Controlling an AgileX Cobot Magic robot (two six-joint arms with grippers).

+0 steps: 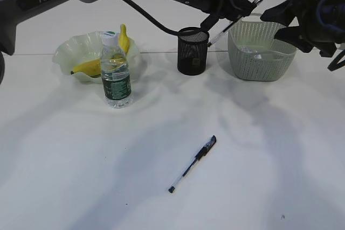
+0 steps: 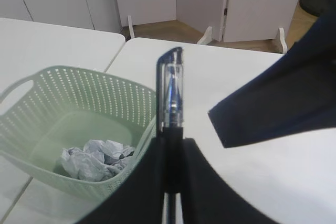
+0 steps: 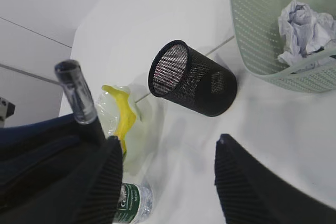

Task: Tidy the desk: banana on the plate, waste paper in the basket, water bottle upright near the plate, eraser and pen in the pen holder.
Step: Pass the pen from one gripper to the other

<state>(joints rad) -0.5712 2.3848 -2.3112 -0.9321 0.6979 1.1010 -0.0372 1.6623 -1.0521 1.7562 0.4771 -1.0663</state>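
My left gripper [image 1: 236, 13] reaches across the back of the desk, shut on a clear pen [image 1: 241, 14]. It holds the pen at a slant above and right of the black mesh pen holder [image 1: 192, 51]; the cap end [image 2: 172, 90] sticks out past the jaws. A second pen [image 1: 192, 164] lies on the desk in front. The banana [image 1: 89, 68] rests in the green plate [image 1: 67, 52], and the water bottle [image 1: 115, 74] stands upright beside it. Waste paper [image 2: 97, 158] lies in the basket [image 1: 261, 57]. My right gripper [image 3: 168, 145] hangs open and empty over the basket's right side. The eraser is out of view.
The two arms are close together above the pen holder [image 3: 191, 80] and basket [image 3: 262, 35]. A seam [image 1: 156, 52] runs across the desk [image 1: 269, 160] behind the plate. Cabinets stand beyond the far edge.
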